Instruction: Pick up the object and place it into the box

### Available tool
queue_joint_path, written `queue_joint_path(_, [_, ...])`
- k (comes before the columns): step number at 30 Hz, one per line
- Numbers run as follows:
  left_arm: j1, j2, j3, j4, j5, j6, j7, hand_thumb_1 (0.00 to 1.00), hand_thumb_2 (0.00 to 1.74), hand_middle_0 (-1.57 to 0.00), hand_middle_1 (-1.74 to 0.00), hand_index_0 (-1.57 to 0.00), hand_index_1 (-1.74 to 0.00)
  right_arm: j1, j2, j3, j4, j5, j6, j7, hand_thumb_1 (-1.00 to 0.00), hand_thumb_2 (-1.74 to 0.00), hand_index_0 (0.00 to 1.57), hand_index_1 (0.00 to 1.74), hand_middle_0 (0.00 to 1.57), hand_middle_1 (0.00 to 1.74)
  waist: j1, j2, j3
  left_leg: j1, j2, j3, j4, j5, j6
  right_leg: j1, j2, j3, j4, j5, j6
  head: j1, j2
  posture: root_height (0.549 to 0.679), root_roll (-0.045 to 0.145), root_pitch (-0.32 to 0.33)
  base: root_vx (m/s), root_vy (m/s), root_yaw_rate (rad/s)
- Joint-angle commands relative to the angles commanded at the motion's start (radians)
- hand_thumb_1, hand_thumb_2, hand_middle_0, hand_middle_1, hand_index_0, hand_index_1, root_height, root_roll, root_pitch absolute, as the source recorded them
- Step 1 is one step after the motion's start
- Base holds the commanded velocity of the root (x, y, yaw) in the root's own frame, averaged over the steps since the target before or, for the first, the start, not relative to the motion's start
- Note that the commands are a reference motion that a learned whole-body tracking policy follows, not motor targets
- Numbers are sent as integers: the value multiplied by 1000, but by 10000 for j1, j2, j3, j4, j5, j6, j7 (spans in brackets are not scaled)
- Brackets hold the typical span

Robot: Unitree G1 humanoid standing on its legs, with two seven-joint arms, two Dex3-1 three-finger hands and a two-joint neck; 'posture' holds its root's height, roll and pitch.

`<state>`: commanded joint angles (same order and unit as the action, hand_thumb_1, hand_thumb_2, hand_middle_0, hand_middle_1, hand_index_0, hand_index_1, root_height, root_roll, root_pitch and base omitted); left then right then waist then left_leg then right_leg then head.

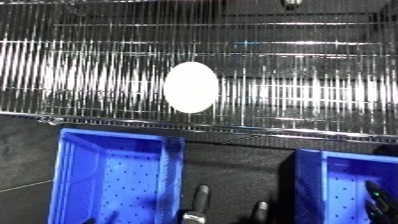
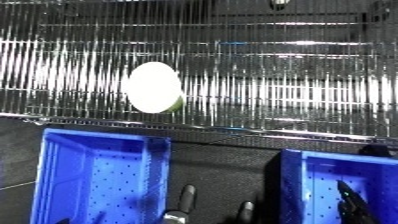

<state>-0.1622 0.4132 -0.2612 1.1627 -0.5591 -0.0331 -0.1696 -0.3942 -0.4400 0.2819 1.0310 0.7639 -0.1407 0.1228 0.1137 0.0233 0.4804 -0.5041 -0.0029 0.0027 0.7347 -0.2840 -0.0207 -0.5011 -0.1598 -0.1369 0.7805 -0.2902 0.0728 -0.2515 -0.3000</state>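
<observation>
1. Left blue plastic bin (image 1: pixel 89 175) sits below the shelf, nothing visible in it.
2. Left hand (image 1: pixel 200 200) is low at the bottom edge, fingers straight and relaxed, holding nothing.
3. The white oval object (image 1: pixel 190 87) lies on the shiny wire rack (image 1: pixel 311 75), well apart from both hands. So we're at the reach stage, I'd say: next move is up and forward to grasp it.
4. Right hand (image 1: pixel 378 197) hangs over the right blue bin (image 1: pixel 342 185); can't tell its fingers.
</observation>
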Motion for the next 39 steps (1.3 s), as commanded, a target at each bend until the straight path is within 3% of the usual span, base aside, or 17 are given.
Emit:
queue_joint_path(9, [202, 186, -127, -1436, -417, -967, -812, 0, 0, 0, 0, 0, 0, 136, 195, 62, 374, 183, -182, 74, 0, 0, 0, 0, 0, 0, 297, -106, 212, -1, 32, -101, -37, 1, 9, 65, -99, -176, 125, -59, 13, -108, -95, 632, 33, 36, -3, -6, 29])
queue_joint_path(18, [616, 904, -61, -4568, -1481, -2362, -350, 0, 0, 0, 0, 0, 0, 575, 36, -218, 433, 658, -480, 245, 0, 0, 0, 0, 0, 0, 605, -57, 339, -56, -62, -210, -101, -12, -4, 123, -210, -372, 72, -14, 40, 520, -162, 634, 34, 40, -13, -10, 92])
queue_joint_path(22, [1113, 1460, 517, -6809, -1927, -3207, -15, 0, 0, 0, 0, 0, 0, 900, 18, -503, 551, 1183, -741, 381, 0, 0, 0, 0, 0, 0, 919, -49, 393, -79, -220, -358, -184, -7, -4, 211, -312, -582, 1, 11, 18, 1561, -220, 636, 36, 42, 0, -42, 200])
queue_joint_path(29, [1705, 1972, 1157, -9626, -2159, -3662, -218, 0, 0, 0, 0, 0, 0, 1198, -52, -884, 713, 1817, -916, 564, 0, 0, 0, 0, 0, 0, 1260, -15, 396, -132, -439, -545, -275, -25, 18, 258, -440, -867, -22, 19, -30, 2533, -209, 637, 36, 48, 7, -39, 184])
queue_joint_path(39, [1972, 2073, 2073, -11943, -2521, -4191, -556, 0, 0, 0, 0, 0, 0, 1321, 51, -1103, 1057, 2326, -957, 752, 0, 0, 0, 0, 0, 0, 1620, -73, 396, -99, -664, -793, -346, -58, 26, 393, -524, -1142, -46, -4, -69, 3314, -256, 639, 35, 48, 23, -38, 108])
